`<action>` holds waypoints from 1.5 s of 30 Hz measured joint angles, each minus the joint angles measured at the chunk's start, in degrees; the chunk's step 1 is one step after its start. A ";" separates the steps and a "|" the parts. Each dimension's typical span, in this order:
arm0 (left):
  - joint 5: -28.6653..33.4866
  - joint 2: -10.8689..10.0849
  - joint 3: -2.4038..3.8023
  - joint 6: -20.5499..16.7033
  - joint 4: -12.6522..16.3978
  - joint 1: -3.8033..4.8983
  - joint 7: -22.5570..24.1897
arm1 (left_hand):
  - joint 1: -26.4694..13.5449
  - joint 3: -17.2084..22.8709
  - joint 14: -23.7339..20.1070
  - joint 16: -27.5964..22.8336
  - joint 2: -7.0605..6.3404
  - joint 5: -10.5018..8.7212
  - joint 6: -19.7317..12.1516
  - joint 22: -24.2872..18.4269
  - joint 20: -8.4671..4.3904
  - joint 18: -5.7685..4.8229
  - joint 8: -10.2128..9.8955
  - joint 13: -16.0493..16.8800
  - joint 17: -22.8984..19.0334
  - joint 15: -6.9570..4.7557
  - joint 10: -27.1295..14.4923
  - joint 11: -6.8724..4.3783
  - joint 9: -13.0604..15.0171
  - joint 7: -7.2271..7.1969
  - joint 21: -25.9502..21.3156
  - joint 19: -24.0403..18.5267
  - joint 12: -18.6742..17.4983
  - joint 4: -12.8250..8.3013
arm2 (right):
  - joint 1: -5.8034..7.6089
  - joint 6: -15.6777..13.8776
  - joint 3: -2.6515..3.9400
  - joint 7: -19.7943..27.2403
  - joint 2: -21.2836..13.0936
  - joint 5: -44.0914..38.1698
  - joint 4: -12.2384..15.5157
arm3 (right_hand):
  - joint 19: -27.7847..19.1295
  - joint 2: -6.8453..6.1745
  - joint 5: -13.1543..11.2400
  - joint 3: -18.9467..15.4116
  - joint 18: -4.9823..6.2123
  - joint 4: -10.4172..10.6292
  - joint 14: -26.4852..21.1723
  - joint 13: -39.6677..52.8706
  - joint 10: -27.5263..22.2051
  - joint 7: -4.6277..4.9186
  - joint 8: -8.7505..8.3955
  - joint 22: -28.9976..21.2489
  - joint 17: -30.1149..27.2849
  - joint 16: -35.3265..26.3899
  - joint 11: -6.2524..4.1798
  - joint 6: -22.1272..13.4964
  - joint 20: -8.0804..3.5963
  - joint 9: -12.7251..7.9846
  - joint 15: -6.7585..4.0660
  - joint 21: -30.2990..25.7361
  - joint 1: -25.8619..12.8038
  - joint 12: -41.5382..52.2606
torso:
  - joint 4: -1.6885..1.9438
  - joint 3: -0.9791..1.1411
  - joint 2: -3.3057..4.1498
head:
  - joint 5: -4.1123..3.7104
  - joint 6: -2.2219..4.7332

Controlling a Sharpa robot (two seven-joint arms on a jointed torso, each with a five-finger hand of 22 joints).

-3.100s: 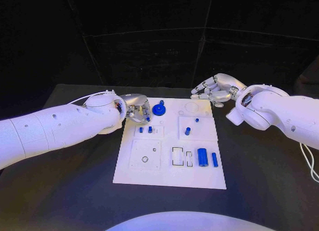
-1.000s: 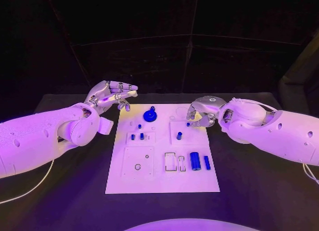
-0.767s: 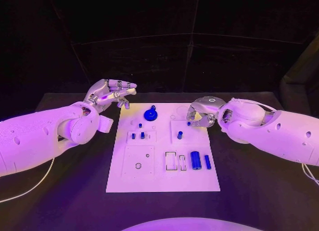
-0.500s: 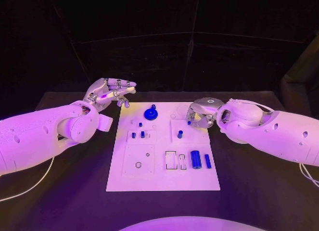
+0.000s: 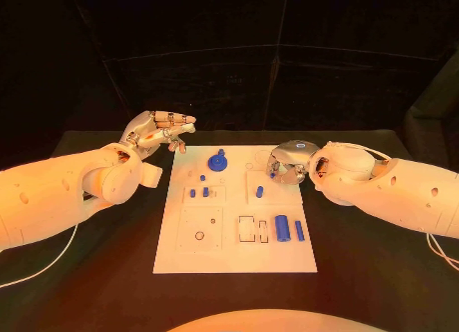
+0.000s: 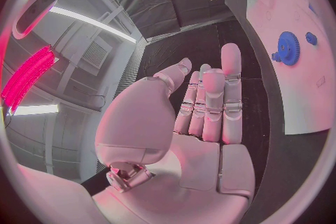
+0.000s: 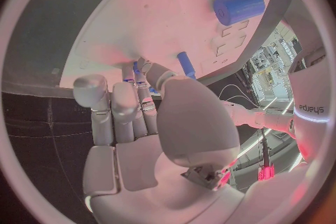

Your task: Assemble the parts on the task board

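A black tabletop (image 5: 89, 277) stands before dark curtained walls (image 5: 229, 69), while overhead a grey ceiling (image 6: 84, 39) carries long light strips (image 6: 91, 21) and a glowing red panel (image 6: 28, 75).

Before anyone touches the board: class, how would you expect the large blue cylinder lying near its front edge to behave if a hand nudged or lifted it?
The large blue cylinder lies on its side, so a sideways nudge would probably set it rolling across the flat task board. It looks smooth and rigid, so it may slip in a loose grasp, but should not bend.

A black table (image 5: 379, 228) carries the white task board (image 5: 229, 256), lying flat at its middle.
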 measured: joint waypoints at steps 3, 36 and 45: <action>0.02 -0.01 0.00 0.02 0.01 0.00 0.00 | 0.00 0.00 0.00 0.00 0.00 0.00 0.00 -0.07 0.00 0.00 0.00 0.06 -0.10 0.00 0.00 0.00 0.00 0.00 0.00 0.00 0.00 0.00 | 0.00 0.05 0.03 0.00 0.04 0.00 -0.10 | 0.15 -0.13 -0.05 1.07 0.00 0.02 0.00 -0.09 0.52 -0.15 0.00 0.70 0.61 0.60 -0.26 0.69 0.12 0.04 0.00 0.58 -0.36 0.00 | 0.00 0.00 0.00 | 0.00 -0.13; 0.12 -0.01 0.00 0.33 -0.58 0.01 -0.16 | 0.44 -0.31 -0.40 -0.48 0.00 0.00 0.00 -0.22 0.00 -0.03 0.00 0.10 -0.95 0.00 -0.20 0.21 -0.04 0.00 -0.21 0.00 0.21 -0.31 | -0.28 -7.00 -0.06 -1.50 -4.10 1.20 5.49 | 2.17 1.28 -1.72 6.64 -0.94 -1.31 0.01 0.05 4.27 -1.14 0.46 6.46 3.40 3.49 -1.20 4.60 -0.92 0.39 -0.44 4.41 -0.84 0.24 | -0.03 -0.03 -0.16 | -0.37 -0.17; 0.13 0.14 0.00 0.29 -0.89 0.01 -0.15 | 0.44 -0.31 -0.40 -0.71 0.00 0.00 0.00 -0.27 0.00 -0.03 0.00 0.10 -1.04 0.00 -0.20 0.20 -0.03 0.00 -0.21 0.00 0.21 -0.31 | -0.24 -9.46 0.02 -1.99 -6.81 4.84 12.18 | 2.17 0.83 -1.72 6.73 -0.93 -1.24 0.01 0.06 4.27 -1.14 0.46 6.45 3.40 3.72 -1.20 4.59 -0.92 0.38 -0.44 4.41 -1.29 0.24 | -0.03 -0.03 -0.14 | 0.16 -0.13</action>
